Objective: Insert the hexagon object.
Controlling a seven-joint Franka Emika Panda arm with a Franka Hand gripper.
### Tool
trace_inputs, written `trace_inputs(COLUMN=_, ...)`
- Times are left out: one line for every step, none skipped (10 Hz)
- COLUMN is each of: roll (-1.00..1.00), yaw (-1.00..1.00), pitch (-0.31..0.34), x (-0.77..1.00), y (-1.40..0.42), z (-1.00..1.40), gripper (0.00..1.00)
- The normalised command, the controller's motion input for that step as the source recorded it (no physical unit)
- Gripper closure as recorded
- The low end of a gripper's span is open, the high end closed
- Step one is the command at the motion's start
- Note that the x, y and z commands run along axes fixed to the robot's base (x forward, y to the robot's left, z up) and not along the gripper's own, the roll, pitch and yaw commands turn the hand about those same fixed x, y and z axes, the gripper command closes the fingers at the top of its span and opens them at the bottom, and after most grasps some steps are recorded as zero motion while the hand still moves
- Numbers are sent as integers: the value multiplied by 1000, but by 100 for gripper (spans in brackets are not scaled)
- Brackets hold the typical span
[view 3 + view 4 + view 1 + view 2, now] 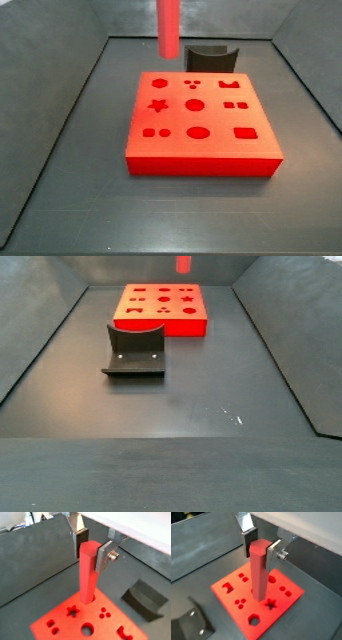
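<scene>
My gripper (91, 551) is shut on the hexagon object (87, 574), a long red-pink rod that hangs upright from the silver fingers (103, 558); both wrist views show it (260, 572). Below it lies the flat red block (100, 624) with shaped cutouts (244, 592). In a side view the rod (170, 28) hangs clear above the far edge of the block (201, 140). In a side view only the rod's lower tip (183, 264) shows above the block (162, 311). The gripper itself is out of both side views.
The dark fixture (210, 58) stands on the grey floor just beside the block, also seen in a side view (135, 351) and both wrist views (143, 599) (191, 624). Grey walls (80, 90) slope up around the floor.
</scene>
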Motion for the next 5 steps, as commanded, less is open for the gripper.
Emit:
trace_inputs(roll=0, yaw=589, pitch=-3, x=80, y=437, z=-83, gripper=100)
trace_inputs(roll=91, yaw=663, pitch=-36, x=29, y=314, z=-217, gripper=100)
trace_inputs(roll=154, yaw=757, pitch=-34, x=0, y=183, z=-331, gripper=100)
trace_inputs(roll=83, yaw=871, pitch=-33, x=60, y=26, z=-411, gripper=100)
trace_inputs(roll=87, yaw=811, pitch=-70, x=91, y=51, z=-377, gripper=100)
